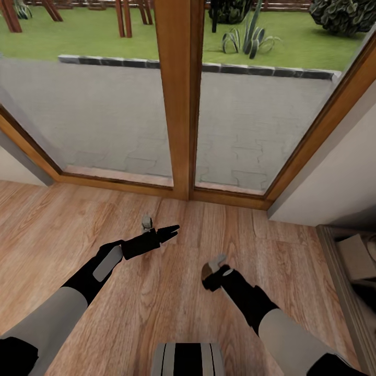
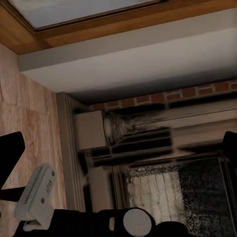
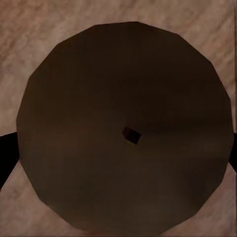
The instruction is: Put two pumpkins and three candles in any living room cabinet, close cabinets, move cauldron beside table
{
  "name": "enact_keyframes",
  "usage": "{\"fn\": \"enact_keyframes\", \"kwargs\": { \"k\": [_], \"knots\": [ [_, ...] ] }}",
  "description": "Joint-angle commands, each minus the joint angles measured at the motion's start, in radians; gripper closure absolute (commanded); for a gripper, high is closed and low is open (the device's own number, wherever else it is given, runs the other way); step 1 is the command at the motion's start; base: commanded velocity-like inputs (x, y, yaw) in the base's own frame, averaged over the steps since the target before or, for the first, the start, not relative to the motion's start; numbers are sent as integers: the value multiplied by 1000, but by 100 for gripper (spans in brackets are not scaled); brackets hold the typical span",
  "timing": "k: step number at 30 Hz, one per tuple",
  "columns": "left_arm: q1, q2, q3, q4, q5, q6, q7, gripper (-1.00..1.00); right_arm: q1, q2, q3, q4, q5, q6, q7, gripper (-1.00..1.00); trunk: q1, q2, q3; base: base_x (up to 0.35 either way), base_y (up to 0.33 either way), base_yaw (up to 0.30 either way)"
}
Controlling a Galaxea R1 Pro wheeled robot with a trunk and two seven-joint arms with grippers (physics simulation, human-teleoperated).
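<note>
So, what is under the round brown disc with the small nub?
Pale wood-grain floor shows around the round brown disc; whatever lies directly beneath is covered.

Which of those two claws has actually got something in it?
The right claw: its own camera shows a round candle, small wick nub at its centre, between the fingers. The left claw is spread open with nothing between its fingers.

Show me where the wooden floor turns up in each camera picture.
Head view: wooden floor fills the lower half.
Left wrist view: pale strip beside the fireplace surround.
Right wrist view: margins around a dark round disc.
Shared landmark: fireplace surround, also at the head view's right edge.
</note>
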Motion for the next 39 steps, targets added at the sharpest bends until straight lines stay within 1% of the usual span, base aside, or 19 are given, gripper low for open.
{"fn": "enact_keyframes", "kwargs": {
  "k": [1, 13, 15, 16, 17, 18, 19, 21, 24, 28, 34, 36, 38, 39],
  "knots": [
    [0, 0, 0, 0, 0, 0, 0, -100, 2, -3, 0, -11, -2, 2, 1, 100, 0, 0, 0, 0, 0, 0],
    [0, 0, 0, 0, 0, 0, 0, -100, 4, -7, -2, -23, -2, 3, 1, 100, 0, 0, 0, 0, 0, 0],
    [0, 0, 0, 0, 0, 0, 0, -100, 4, -13, -7, -25, -2, 3, 1, 100, 0, 0, 0, 0, 0, 0],
    [0, 0, 0, 0, 0, 0, 0, -100, 4, -19, -26, -35, -2, 5, 1, 100, 0, 0, 0, 0, 0, 0],
    [0, 0, 0, 0, 0, 0, 0, -100, 4, -21, -35, -40, -2, 8, 1, 100, 0, 0, 0, 0, 0, 0],
    [0, 0, 0, 0, 0, 0, 0, -100, 4, -25, -58, -56, -2, 23, 2, 100, 0, 0, 0, 0, 0, 0],
    [0, 0, 0, 0, 0, 0, 0, -100, 4, -30, -79, -77, -1, 58, 2, 100, 0, 0, 0, 0, 0, 0],
    [0, 0, 0, 1, 0, 0, 0, -100, 5, -43, -91, -104, -1, 87, 4, 100, 0, 0, 0, 0, 0, 0],
    [0, 0, 0, 1, 0, 0, 0, -100, 5, -64, -96, -137, -2, 102, 4, 100, 0, 0, 0, 0, 0, 0],
    [0, -1, -1, 0, 0, -1, 0, -100, 5, -67, -97, -143, -2, 104, 4, 100, 0, 0, 0, 0, 0, 0],
    [0, -2, -2, -1, -1, -1, 0, -100, 5, -63, -99, -148, -2, 108, 4, 100, 0, 0, 0, 0, 0, 0],
    [0, -2, -2, -2, -2, -1, 0, -100, 6, -62, -100, -149, -2, 123, 4, 100, 0, 0, 0, 0, 0, 0],
    [0, 0, -2, -3, -3, -17, 0, -100, 6, -62, -100, -151, -2, 140, 4, 100, 0, 0, 0, 0, 0, 0],
    [1, -2, -4, -36, -4, -47, 0, -100, 6, -66, -101, -156, -2, 146, 4, 100, 0, 0, 0, 0, 0, 0]
  ]
}}
